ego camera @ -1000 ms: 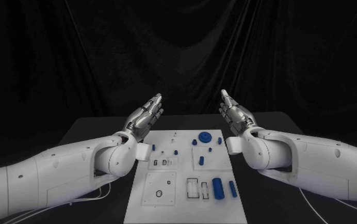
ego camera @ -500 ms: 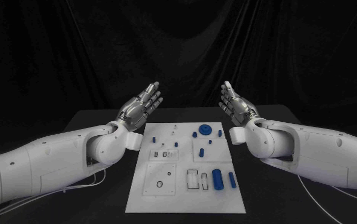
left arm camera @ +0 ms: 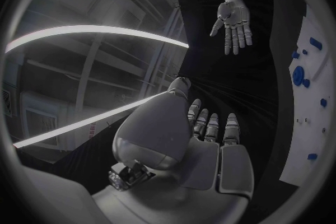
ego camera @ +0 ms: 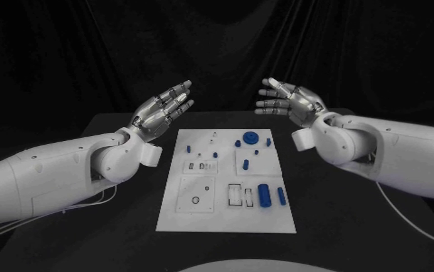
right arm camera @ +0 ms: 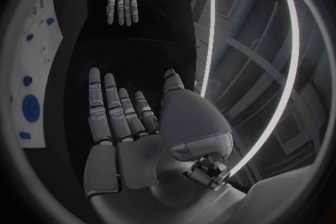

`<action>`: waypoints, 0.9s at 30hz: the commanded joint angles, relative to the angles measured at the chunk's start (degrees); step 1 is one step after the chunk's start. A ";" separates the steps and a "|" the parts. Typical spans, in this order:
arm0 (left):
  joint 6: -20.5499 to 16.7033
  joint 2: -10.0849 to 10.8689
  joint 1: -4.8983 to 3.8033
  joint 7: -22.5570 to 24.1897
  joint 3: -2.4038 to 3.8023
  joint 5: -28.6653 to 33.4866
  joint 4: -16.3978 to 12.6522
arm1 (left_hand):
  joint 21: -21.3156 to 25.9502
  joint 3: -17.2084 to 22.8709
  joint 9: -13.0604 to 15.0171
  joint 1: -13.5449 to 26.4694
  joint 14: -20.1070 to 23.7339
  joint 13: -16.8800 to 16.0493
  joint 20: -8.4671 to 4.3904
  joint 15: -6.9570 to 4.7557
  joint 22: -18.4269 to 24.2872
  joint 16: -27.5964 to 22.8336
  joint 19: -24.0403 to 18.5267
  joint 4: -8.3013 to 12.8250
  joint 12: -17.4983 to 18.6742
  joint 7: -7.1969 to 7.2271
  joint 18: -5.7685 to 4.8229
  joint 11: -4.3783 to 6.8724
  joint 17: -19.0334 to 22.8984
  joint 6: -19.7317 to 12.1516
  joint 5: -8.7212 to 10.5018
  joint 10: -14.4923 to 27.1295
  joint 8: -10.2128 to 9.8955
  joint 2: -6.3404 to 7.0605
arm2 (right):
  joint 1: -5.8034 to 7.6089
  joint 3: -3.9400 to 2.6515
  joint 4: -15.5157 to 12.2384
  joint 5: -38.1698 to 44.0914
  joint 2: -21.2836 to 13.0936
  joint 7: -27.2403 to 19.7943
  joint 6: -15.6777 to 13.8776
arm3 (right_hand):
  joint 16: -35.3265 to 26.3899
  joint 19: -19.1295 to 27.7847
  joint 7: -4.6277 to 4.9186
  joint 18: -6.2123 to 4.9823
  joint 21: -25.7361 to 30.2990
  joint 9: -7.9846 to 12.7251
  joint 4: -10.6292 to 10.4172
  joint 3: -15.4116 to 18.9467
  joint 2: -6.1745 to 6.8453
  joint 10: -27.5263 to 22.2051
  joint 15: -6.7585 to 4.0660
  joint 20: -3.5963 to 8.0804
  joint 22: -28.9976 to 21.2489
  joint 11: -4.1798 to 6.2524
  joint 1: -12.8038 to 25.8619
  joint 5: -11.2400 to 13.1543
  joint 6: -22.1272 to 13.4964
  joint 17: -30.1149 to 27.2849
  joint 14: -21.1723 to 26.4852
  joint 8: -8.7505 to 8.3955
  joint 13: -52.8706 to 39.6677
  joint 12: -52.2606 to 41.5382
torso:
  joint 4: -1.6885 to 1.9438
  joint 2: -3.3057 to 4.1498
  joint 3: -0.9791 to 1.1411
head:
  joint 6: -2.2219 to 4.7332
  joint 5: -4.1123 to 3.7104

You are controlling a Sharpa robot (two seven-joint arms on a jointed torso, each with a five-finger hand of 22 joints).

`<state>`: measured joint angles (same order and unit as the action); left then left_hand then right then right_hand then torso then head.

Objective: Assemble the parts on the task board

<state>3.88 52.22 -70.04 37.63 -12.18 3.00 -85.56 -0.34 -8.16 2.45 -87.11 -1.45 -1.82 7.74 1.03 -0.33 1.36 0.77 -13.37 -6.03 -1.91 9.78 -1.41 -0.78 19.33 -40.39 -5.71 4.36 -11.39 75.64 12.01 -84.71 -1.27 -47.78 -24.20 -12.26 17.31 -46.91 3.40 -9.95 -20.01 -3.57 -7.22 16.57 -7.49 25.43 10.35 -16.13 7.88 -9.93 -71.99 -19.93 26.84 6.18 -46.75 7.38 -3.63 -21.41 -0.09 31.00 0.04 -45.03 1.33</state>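
- Head view: your task board [ego camera: 226,209] is a white plate lying flat on the black table [ego camera: 352,222], below and between the two hands.
- Small blue parts [ego camera: 264,195] are scattered on the board: a round disc nearer the right hand's side, short cylinders and little pegs elsewhere.
- Your left hand [ego camera: 163,110] is raised above the table, fingers spread, holding nothing.
- Your right hand [ego camera: 288,101] is raised likewise, fingers apart, holding nothing.
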 commanded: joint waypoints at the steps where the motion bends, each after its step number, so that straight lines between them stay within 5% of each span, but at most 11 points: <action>1: 0.07 1.21 -0.17 3.62 0.06 -5.40 -1.67 | -0.41 0.60 0.07 -0.97 -0.45 -0.15 0.92 0.78 -0.18 0.93 0.18 -0.28 -1.27 -0.41 0.64 -0.47 -0.22 0.82 -0.98 -0.57 0.36 0.47 | 2.78 -0.13 -0.96 23.40 -0.88 8.07 3.49 | 1.04 -6.50 0.86 -0.71 -0.94 -0.42 2.27 -0.73 0.20 2.82 -2.24 1.86 -0.45 0.45 -4.74 -0.25 4.17 0.76 -6.99 1.60 -0.12 -1.73 | 0.14 0.30 -0.18 | -2.36 0.42; 5: -0.69 2.63 -0.34 3.93 0.07 -6.03 -3.48 | -0.62 1.06 0.18 -1.51 -1.04 -0.34 1.42 1.29 -0.31 1.64 0.54 -0.54 -2.79 -0.93 0.65 -1.09 -0.42 1.86 -1.82 -1.26 0.68 0.97 | 6.61 -0.13 -1.75 45.07 -1.64 15.78 4.95 | 2.15 -14.06 0.57 -0.68 -2.03 -0.68 4.57 -2.34 -0.16 6.40 -5.07 4.83 -0.52 1.31 -9.20 0.06 7.71 1.88 -14.77 2.55 -0.03 -2.44 | 0.74 1.91 -0.69 | -2.43 0.31; 8: -0.82 3.34 -0.48 3.90 0.07 -6.25 -4.56 | -0.64 1.29 0.27 -1.76 -1.15 -0.38 1.67 1.53 -0.31 1.80 0.60 -0.59 -3.31 -1.56 0.64 -1.34 -0.44 2.65 -2.16 -1.41 0.93 1.17 | 8.94 -0.13 -2.05 64.11 -1.44 22.08 9.00 | 2.99 -18.06 0.36 -0.67 -2.69 -1.21 5.45 -3.66 0.35 8.07 -6.55 6.33 -0.42 2.14 -10.80 3.26 11.62 2.65 -19.07 3.76 -0.02 -2.00 | 0.95 2.55 -0.84 | -2.48 0.61; 10: -0.84 3.83 -0.56 3.87 0.07 -6.34 -5.43 | -0.61 1.52 0.26 -2.01 -0.89 -0.27 1.82 1.56 -0.29 1.59 0.56 -0.58 -3.12 -1.84 0.63 -1.31 -0.33 2.75 -2.47 -0.93 0.96 1.30 | 10.03 -0.13 -2.24 76.47 -1.06 25.40 11.37 | 3.79 -24.17 -1.67 -0.68 -3.98 -1.37 2.30 -4.42 4.20 13.61 -8.66 8.40 -0.04 3.82 -7.29 9.84 13.88 3.72 -25.54 4.07 -0.23 -1.47 | 1.30 3.32 -1.00 | -2.18 0.62; 11: -0.84 4.05 -0.62 3.85 0.07 -6.37 -5.86 | -0.60 1.63 0.22 -2.08 -0.73 -0.18 1.87 1.51 -0.28 1.47 0.57 -0.61 -2.89 -1.76 0.64 -1.16 -0.27 2.56 -2.50 -0.45 0.90 1.42 | 10.37 -0.13 -2.37 81.41 -0.94 26.56 12.12 | 3.39 -25.65 -2.39 -0.69 -4.02 -1.35 1.05 -6.19 5.91 14.71 -9.12 9.10 -0.08 4.29 -6.73 10.73 14.42 3.90 -26.81 3.98 -0.04 -0.56 | 1.49 3.70 -1.10 | -2.02 0.49; 12: -0.81 4.28 -0.74 3.81 0.07 -6.39 -6.37 | -0.62 1.70 0.21 -2.12 -0.72 -0.13 1.90 1.54 -0.29 1.50 0.60 -0.65 -2.74 -1.72 0.65 -1.04 -0.27 2.52 -2.53 -0.15 0.88 1.46 | 10.71 -0.13 -2.54 86.85 -0.82 27.78 12.80 | 0.87 -27.86 -3.44 -0.65 -2.34 -1.07 -3.67 -13.65 11.38 16.87 -9.48 9.57 -0.96 4.76 -6.52 11.55 15.53 4.42 -28.96 2.82 -0.15 3.51 | 1.65 4.10 -1.23 | -2.04 0.47; 13: -0.76 4.39 -0.83 3.78 0.07 -6.41 -6.66 | -0.63 1.72 0.21 -2.13 -0.73 -0.12 1.90 1.55 -0.30 1.52 0.61 -0.65 -2.73 -1.71 0.65 -1.03 -0.28 2.49 -2.54 -0.12 0.87 1.46 | 10.87 -0.13 -2.64 89.67 -0.78 28.40 13.08 | 1.00 -29.65 -4.03 -0.68 -2.36 -1.13 -5.29 -15.26 12.58 17.68 -10.19 9.98 -0.95 5.43 -6.60 12.10 16.42 5.17 -31.47 2.64 -0.17 4.80 | 1.81 4.47 -1.33 | -1.92 0.30; 16: -0.34 4.66 -1.20 3.72 0.07 -6.44 -7.57 | -0.65 1.75 0.22 -2.15 -0.76 -0.13 1.93 1.57 -0.31 1.56 0.65 -0.66 -2.78 -1.72 0.65 -1.04 -0.29 2.58 -2.57 -0.10 0.89 1.45 | 11.31 -0.13 -2.97 98.19 -0.67 30.19 13.13 | 2.05 -33.26 -5.15 -0.57 -3.53 -0.99 -6.02 -17.83 13.53 19.31 -11.56 11.18 -0.25 6.52 -8.02 11.92 16.44 7.09 -35.89 1.65 -0.23 6.44 | 2.22 5.36 -1.62 | -1.59 -0.13; 22: 0.62 4.86 -1.55 3.63 0.07 -6.47 -8.25 | -0.65 2.20 0.21 -2.38 -0.46 0.05 2.37 1.71 -0.31 1.33 0.70 -0.63 -2.09 -1.80 0.64 -0.94 -0.18 2.48 -2.73 1.19 0.83 1.66 | 11.40 -0.13 -2.86 108.07 -0.07 30.94 9.90 | 13.94 -38.94 -4.67 -0.30 -11.53 -1.27 -4.13 -21.54 13.58 24.97 -13.60 13.85 5.23 6.94 -8.50 9.36 16.71 14.15 -39.39 -0.37 -0.21 9.52 | 3.41 6.56 -2.10 | -0.67 -1.13; 24: 0.78 4.82 -1.60 3.55 0.07 -6.48 -8.21 | -0.58 2.47 0.19 -2.29 0.15 0.24 2.35 1.43 -0.27 0.77 0.64 -0.79 -1.17 -1.33 0.64 -0.25 0.02 2.04 -2.81 2.75 0.69 1.99 | 11.12 -0.13 -2.91 110.40 -0.04 30.63 8.37 | 19.43 -39.13 -4.67 0.60 -20.64 -1.41 -3.15 -21.77 13.61 25.73 -14.05 14.37 14.95 7.15 -8.04 8.93 17.08 16.46 -39.09 -0.82 -0.18 11.36 | 4.30 7.23 -2.28 | -0.01 -2.04; 27: 1.13 4.69 -1.65 3.51 0.07 -6.48 -8.03 | -0.54 2.55 0.20 -2.26 0.32 0.30 2.36 1.48 -0.25 0.59 0.59 -0.83 -0.87 -1.17 0.63 0.00 0.08 2.05 -2.85 3.13 0.70 2.04 | 10.64 -0.13 -2.94 112.39 -0.06 30.28 6.67 | 22.71 -38.45 -5.06 1.12 -26.25 -1.41 -2.28 -22.14 13.46 25.49 -14.34 14.58 21.18 7.51 -8.08 8.50 17.27 17.78 -38.90 -1.22 -0.13 13.08 | 5.55 8.35 -2.70 | 0.74 -3.55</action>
<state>3.84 57.01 -71.53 38.62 -12.15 -3.03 -93.57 -0.78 -5.89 2.67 -89.22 -1.54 -1.56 9.66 2.36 -0.59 2.15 1.47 -14.22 -7.03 -3.17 9.77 -1.42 -0.75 21.39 -43.04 -2.84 5.11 -9.77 86.57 11.88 -87.54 100.80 -47.81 3.94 -2.74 39.58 -84.13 -1.45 -9.33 -45.53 -4.94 -9.69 -5.64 6.32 50.87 -3.54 -1.93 28.22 -2.75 -80.49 -11.27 44.01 23.78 -84.00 6.35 -3.84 -8.53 4.03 38.04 -2.19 -44.76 -1.29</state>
